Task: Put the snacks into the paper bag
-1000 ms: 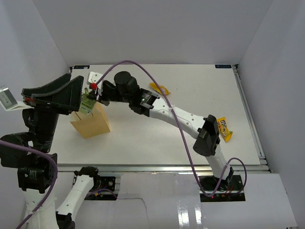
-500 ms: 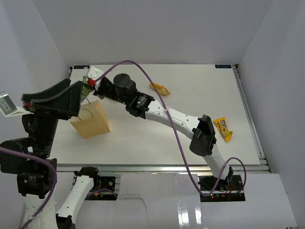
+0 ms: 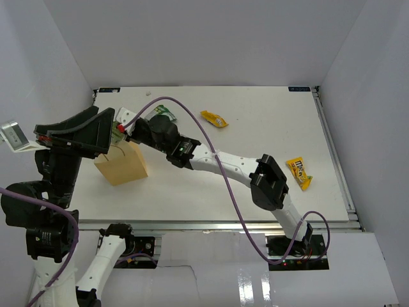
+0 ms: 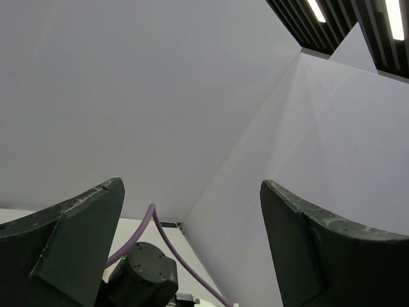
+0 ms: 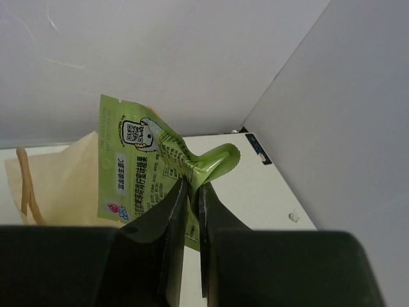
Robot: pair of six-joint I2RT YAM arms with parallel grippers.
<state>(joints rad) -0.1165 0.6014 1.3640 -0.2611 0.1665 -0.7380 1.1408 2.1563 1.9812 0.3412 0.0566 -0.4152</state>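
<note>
The tan paper bag [image 3: 123,165] stands upright at the table's left, its mouth and a loop handle [image 5: 25,185] showing in the right wrist view. My right gripper [image 3: 125,130] hovers at the bag's far top edge, shut on a crumpled green snack packet [image 5: 144,169], which hangs just above the bag's mouth [image 5: 61,182]. A green-and-white snack [image 3: 160,114] lies behind the arm. Farther right lie an orange-yellow wrapper [image 3: 214,119] and a yellow M&M's pack [image 3: 299,173]. My left gripper [image 4: 190,192] is raised left of the bag, open and empty, facing the wall.
White enclosure walls close in the table at the back, left and right. The right arm [image 3: 223,163] stretches diagonally across the table's middle with its purple cable [image 3: 211,137] looping above it. The raised left gripper [image 3: 77,134] hides part of the bag's left side.
The right gripper, still holding the green packet, came down a little and turned slightly at the bag's top edge. The green-and-white snack behind the arm is now uncovered.
</note>
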